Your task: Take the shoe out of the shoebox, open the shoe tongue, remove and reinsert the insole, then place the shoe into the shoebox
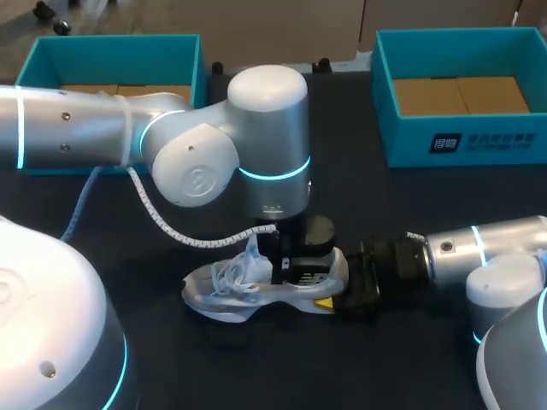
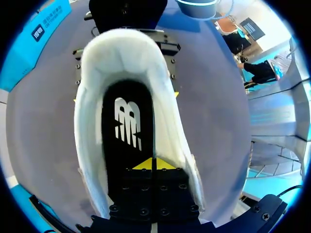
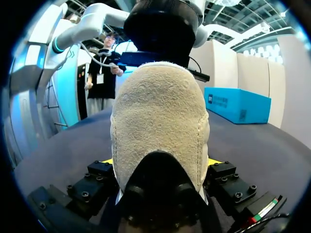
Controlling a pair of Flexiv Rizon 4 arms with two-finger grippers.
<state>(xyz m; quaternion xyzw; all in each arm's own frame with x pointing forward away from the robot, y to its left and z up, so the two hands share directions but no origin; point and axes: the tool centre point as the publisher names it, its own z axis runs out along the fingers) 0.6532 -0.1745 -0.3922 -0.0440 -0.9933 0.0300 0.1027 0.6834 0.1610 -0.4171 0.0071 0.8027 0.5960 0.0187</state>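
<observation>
White sneaker (image 1: 224, 295) on table (image 1: 402, 213); right gripper (image 3: 160, 162) clamped across its heel; left gripper (image 2: 154, 164), fingers together, on its black insole (image 2: 129, 121)

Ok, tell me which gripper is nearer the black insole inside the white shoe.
Left. The left gripper is down inside the white shoe, its shut tips right over the black insole; the right gripper is outside, clamped around the shoe's heel.

Bright, even overhead light; soft sheen on the left arm (image 1: 269, 128).
</observation>
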